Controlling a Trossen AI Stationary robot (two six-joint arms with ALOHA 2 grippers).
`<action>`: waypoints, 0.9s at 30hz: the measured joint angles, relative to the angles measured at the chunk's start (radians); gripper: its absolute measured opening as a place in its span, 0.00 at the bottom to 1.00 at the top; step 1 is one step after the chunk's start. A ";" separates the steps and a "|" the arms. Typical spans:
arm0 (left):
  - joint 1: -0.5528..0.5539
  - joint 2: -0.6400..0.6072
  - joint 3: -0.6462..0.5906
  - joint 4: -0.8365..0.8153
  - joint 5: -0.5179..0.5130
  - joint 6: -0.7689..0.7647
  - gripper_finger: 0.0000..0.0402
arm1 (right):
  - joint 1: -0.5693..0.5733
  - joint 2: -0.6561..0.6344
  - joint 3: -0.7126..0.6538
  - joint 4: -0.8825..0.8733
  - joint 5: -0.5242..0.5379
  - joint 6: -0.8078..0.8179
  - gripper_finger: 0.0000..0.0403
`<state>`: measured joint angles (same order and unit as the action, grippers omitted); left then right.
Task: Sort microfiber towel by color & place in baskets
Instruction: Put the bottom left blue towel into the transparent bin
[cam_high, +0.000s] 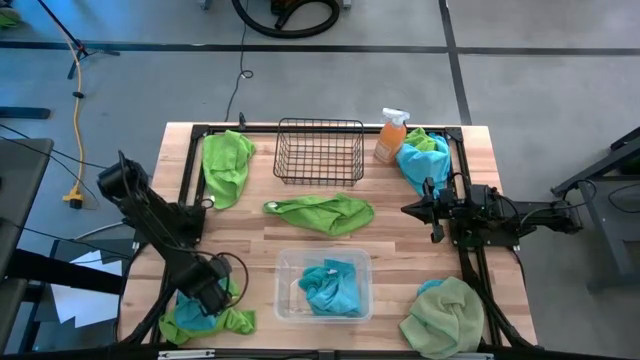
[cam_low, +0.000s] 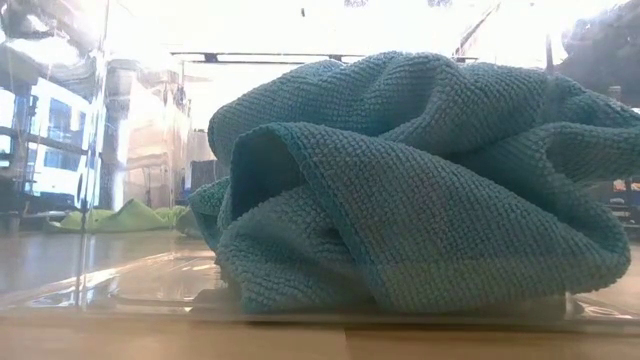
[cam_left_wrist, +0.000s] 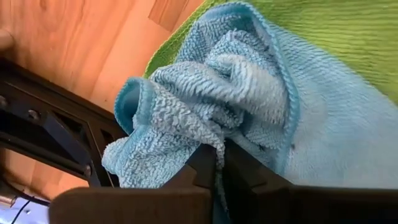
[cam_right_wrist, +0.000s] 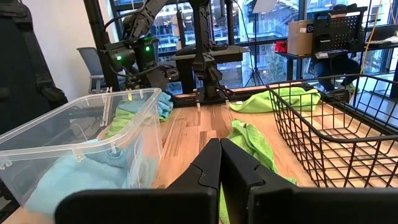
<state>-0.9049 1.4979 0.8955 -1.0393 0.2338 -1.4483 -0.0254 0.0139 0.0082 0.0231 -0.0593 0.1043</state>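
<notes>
My left gripper (cam_high: 205, 300) is down at the near left corner of the table (cam_high: 400, 250), fingers pinched together on a fold of a turquoise towel (cam_left_wrist: 205, 99) that lies on top of a lime green towel (cam_high: 235, 320). In the left wrist view the cloth bunches right between the two dark fingers (cam_left_wrist: 249, 177), so I read that as a closed grip on the blue one.

My right gripper (cam_high: 408, 209) waits at the right side of the table, pointing toward the middle, its fingers pressed flat together with nothing between them.

The clear tub (cam_high: 285, 300) sits near the front, middle of the table, and holds a crumpled turquoise cloth (cam_high: 330, 285); the low view is filled by that cloth behind the tub wall. The black wire basket (cam_high: 320, 150) stands at the far middle and I see no cloth in it. Just in front of it lies a long lime towel (cam_high: 325, 212). Another lime towel (cam_high: 226, 165) is at the far left. At the far right, an orange spray bottle (cam_high: 391, 135) stands beside a blue and green pile (cam_high: 422, 160). The pale sage towel (cam_high: 445, 315) is heaped at the near right corner.

Beyond the wooden top I see grey floor with a yellow cable (cam_high: 78, 130), and in the right wrist view large windows (cam_right_wrist: 273, 25).
</notes>
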 joint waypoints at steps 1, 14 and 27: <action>0.000 -0.015 0.000 0.000 -0.006 -0.001 0.01 | 0.000 0.000 0.000 0.000 0.000 0.000 0.00; 0.001 -0.394 0.107 -0.071 -0.135 -0.024 0.00 | 0.000 0.000 0.000 0.000 0.000 0.000 0.00; 0.058 -0.593 0.451 -0.206 -0.718 0.022 0.00 | 0.000 0.000 0.000 0.000 0.000 0.000 0.00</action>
<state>-0.8473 0.9051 1.3470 -1.2450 -0.4840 -1.4261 -0.0256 0.0135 0.0085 0.0231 -0.0593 0.1042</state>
